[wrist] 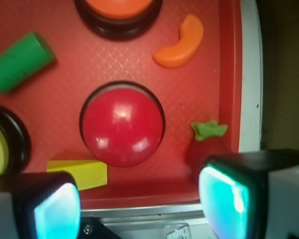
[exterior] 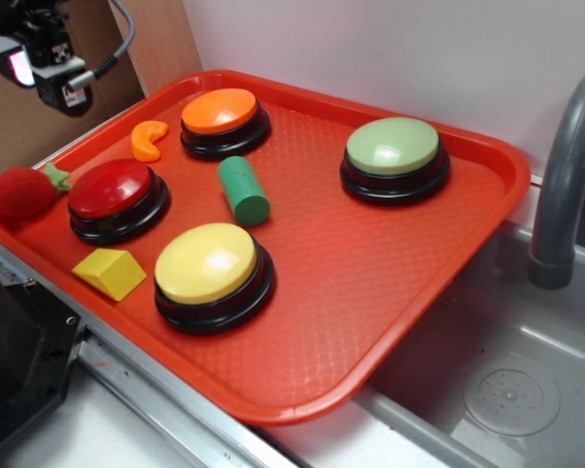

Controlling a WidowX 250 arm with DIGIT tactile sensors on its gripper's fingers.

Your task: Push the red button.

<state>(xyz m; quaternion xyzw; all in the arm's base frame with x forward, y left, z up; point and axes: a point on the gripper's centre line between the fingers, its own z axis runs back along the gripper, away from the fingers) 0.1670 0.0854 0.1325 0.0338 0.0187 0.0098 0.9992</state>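
The red button [exterior: 115,192] is a glossy dark-red dome on a black base, at the left of the orange-red tray [exterior: 370,283]. From the wrist camera the red button [wrist: 122,124] lies below me, just ahead of the fingers. My gripper [wrist: 139,204] hangs high above the tray's near left edge, open, with nothing between its two glowing pads [wrist: 224,201]. In the exterior view the gripper shows at the top left; the fingers are in frame.
On the tray also sit an orange button [exterior: 221,117], a green button [exterior: 394,154], a yellow button [exterior: 211,270], a green cylinder [exterior: 244,191], a yellow wedge [exterior: 110,271], an orange crescent [exterior: 148,139] and a fuzzy red ball [exterior: 21,191]. A grey faucet [exterior: 564,185] and sink [exterior: 507,390] are right.
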